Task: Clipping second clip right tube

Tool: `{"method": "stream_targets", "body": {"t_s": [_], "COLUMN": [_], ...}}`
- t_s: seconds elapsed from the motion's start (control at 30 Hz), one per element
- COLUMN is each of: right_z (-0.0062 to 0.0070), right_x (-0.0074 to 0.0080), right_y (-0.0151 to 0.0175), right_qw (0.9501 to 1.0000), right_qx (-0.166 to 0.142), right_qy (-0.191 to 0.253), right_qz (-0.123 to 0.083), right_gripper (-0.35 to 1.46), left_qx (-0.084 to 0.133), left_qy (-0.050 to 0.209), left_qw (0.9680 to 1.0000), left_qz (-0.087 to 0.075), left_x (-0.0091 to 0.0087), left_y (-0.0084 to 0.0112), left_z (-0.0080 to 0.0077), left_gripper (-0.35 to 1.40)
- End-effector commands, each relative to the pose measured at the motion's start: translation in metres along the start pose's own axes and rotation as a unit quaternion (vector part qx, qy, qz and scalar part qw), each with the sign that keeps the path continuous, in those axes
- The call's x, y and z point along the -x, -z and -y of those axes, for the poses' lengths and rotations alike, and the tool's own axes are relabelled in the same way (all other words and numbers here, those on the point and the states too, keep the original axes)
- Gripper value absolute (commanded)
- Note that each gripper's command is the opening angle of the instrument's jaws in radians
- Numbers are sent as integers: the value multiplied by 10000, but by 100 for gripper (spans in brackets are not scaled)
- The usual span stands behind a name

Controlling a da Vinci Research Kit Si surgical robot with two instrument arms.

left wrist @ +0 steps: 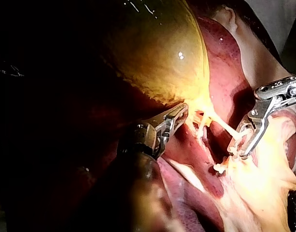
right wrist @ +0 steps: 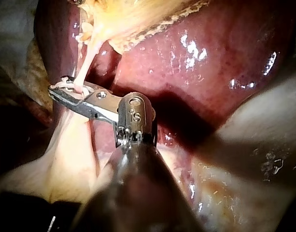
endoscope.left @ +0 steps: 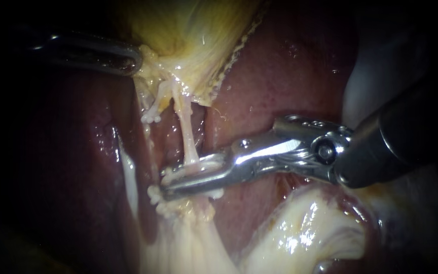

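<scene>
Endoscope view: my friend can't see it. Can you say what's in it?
The right instrument reaches across the lower end of a thin pale tube that runs down from the yellow gallbladder. The left instrument grips the gallbladder's edge, with dark red liver behind.

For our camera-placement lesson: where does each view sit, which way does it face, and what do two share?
Endoscope: close in, facing the tube; left instrument and right instrument show.
Left wrist: on that arm, facing the gallbladder along the left instrument.
Right wrist: on that arm, facing the tube along the right instrument.
Shared: right instrument at the tube.
</scene>
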State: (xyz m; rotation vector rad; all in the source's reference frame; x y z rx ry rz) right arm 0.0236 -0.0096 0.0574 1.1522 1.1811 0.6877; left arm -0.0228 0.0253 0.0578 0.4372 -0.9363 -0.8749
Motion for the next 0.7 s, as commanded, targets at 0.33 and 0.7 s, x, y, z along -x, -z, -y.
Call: {"method": "stream_targets", "body": {"t_s": [0.33, 0.7], "right_z": [-2, -5], "right_x": [3, 3], "right_y": [5, 7], "right_qw": [10000, 10000], "right_qx": [5, -8], "right_qy": [63, 94], "right_qz": [14, 25], "right_gripper": [-35, -35], "left_qx": [1, -1], "left_qy": [-2, -2], "left_qw": [10000, 10000], "left_qz": [0, 0], "left_x": [0, 0], "left_y": [0, 0], "left_z": [0, -1], "left_gripper": [-35, -35]}}
